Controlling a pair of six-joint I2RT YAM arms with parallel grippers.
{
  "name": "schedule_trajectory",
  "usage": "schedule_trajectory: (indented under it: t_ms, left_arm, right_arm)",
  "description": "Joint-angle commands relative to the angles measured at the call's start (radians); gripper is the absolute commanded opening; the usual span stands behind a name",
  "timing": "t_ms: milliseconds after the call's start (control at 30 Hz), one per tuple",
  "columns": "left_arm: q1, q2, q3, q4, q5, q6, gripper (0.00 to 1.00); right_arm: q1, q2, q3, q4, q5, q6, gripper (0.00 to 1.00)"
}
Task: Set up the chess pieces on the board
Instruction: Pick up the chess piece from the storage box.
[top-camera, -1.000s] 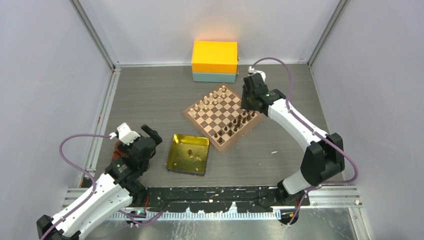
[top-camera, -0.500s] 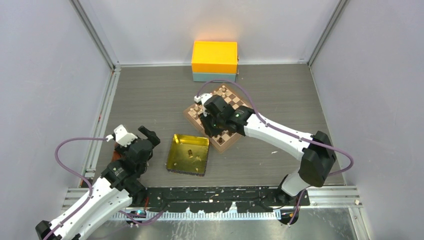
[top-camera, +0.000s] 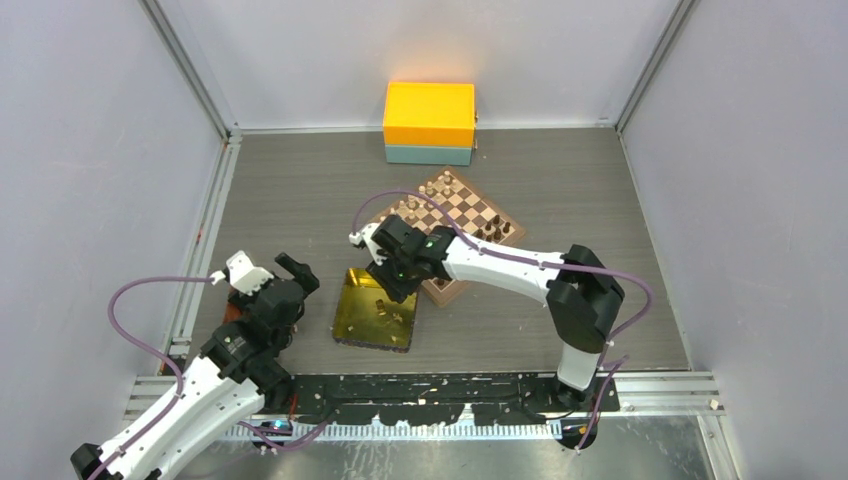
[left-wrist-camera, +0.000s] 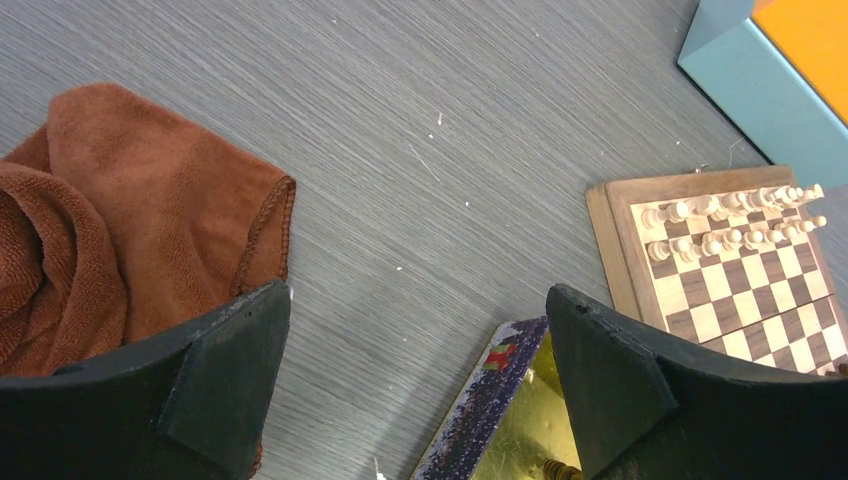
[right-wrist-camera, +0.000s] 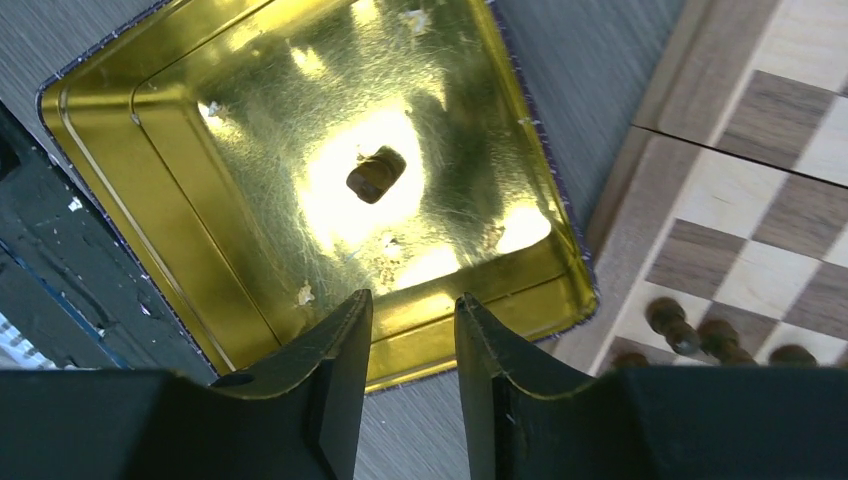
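Observation:
The board (top-camera: 462, 205) lies tilted at mid table, with dark chess pieces (top-camera: 492, 229) along its right side and pale ones at its far left. One dark chess piece (right-wrist-camera: 376, 174) lies on its side in the gold tray (right-wrist-camera: 190, 230). My right gripper (right-wrist-camera: 413, 300) hangs open over the tray's edge nearest the board, with nothing between its fingers. More dark pieces (right-wrist-camera: 682, 326) stand on the board's corner (right-wrist-camera: 770, 215) beside it. My left gripper (left-wrist-camera: 415, 295) is wide open and empty above bare table, left of the tray (left-wrist-camera: 505, 420).
A brown cloth (left-wrist-camera: 120, 220) lies crumpled left of my left gripper. An orange box on a teal base (top-camera: 429, 122) stands against the back wall behind the board. Grey walls enclose the table on three sides.
My right arm has swung from the board's right side across the board to the gold tray, and its jaws have opened wider. The left arm has barely shifted.

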Motion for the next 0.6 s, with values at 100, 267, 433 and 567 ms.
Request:
schedule_trajectory:
  t_ms: [100,267,433,567]
  left_arm:
    - [-0.003,-0.03,0.019,-0.005,-0.038,-0.022,1.0]
    - [-0.004,-0.045,0.024,-0.014,-0.043,-0.023,1.0]
    - [-0.004,-0.047,0.025,-0.018,-0.049,-0.019,1.0]
    - [-0.004,-0.05,0.027,-0.022,-0.05,-0.02,1.0]
  right_arm:
    - [0.016,0.016,0.022,0.091,-0.029,-0.049,0.43]
    - [0.022,0.032,0.019,0.116,-0.044,-0.086,0.45]
    - [0.032,0.071,0.051,0.106,-0.05,-0.106,0.47]
    - [0.043,0.1,0.07,0.095,-0.057,-0.118,0.48]
